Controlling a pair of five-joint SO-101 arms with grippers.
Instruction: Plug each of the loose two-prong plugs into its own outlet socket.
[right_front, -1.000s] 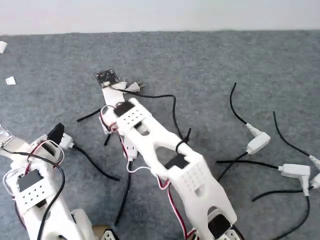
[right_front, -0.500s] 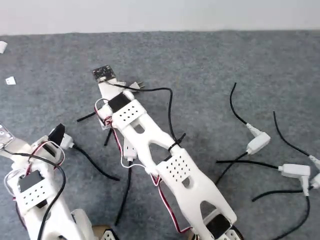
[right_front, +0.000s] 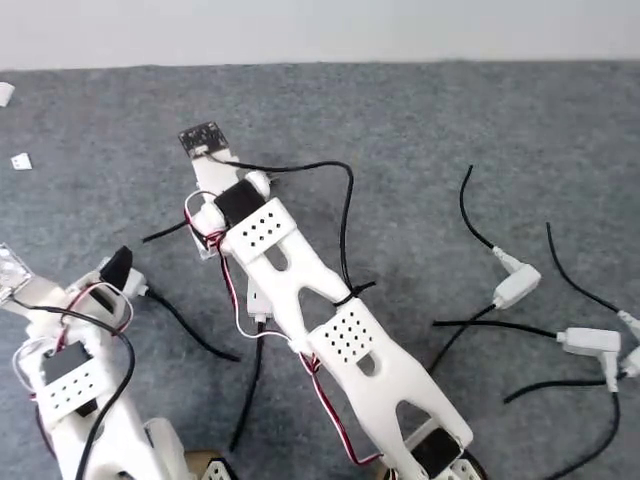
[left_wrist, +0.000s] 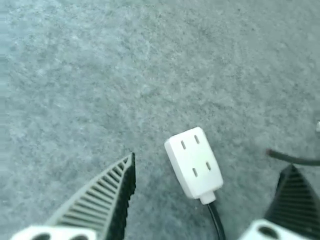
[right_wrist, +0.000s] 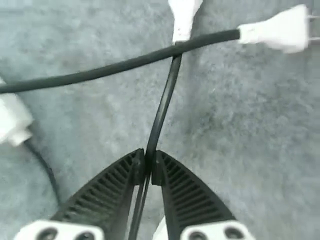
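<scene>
A white two-socket outlet (left_wrist: 194, 162) on a black cord lies flat on the grey carpet, between the spread fingers of my open left gripper (left_wrist: 211, 164), which hovers above it. From above, that outlet (right_front: 136, 284) lies just beside the left gripper (right_front: 116, 266). My right gripper (right_wrist: 147, 156) is shut on a thin black cord (right_wrist: 162, 107) that runs to a white plug body (right_wrist: 184, 15). A second cord crosses over it and ends in a white two-prong plug (right_wrist: 280, 32). The right arm (right_front: 300, 290) stretches toward the far left.
Three more white plugs with black cords lie at the right: one (right_front: 515, 286), another (right_front: 590, 342) and a third (right_front: 630, 360) at the edge. Another white piece (right_wrist: 12, 122) lies near the right gripper. Small white scraps (right_front: 20, 160) sit far left.
The right arm has swung farther toward the far left, dragging the black cord with it. The left arm has hardly moved.
</scene>
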